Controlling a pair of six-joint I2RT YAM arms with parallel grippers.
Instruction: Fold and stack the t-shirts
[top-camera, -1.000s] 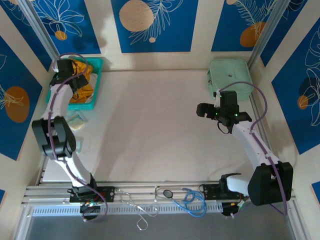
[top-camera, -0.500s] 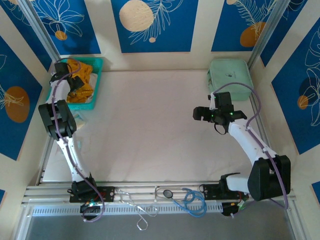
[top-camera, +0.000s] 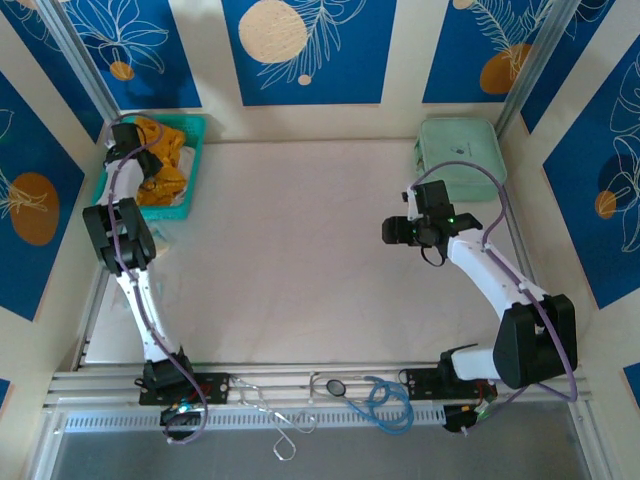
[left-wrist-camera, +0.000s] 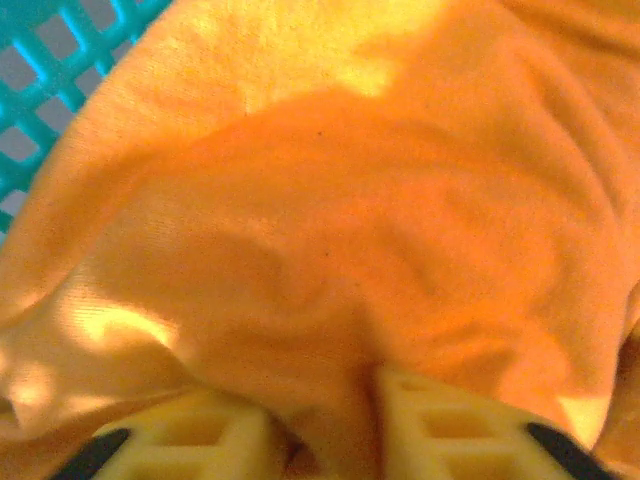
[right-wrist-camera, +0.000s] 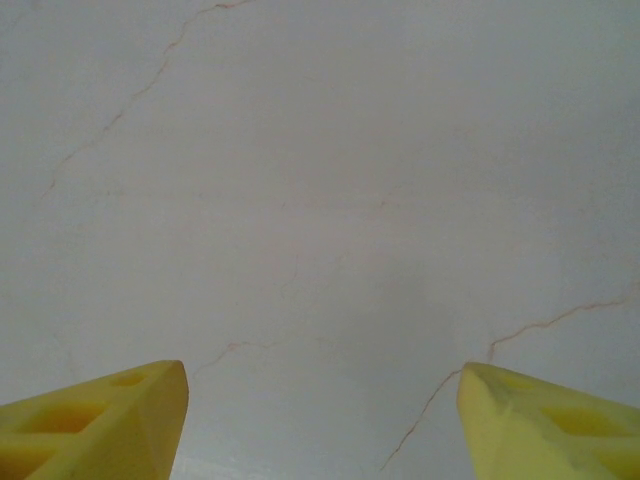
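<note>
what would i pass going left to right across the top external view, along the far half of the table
teal basket holding the orange t-shirt → right gripper, open above the bare table → mint-green case

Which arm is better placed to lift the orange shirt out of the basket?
Left: the left tool pinches the shirt in the basket; the right tool is open over the table.
</note>
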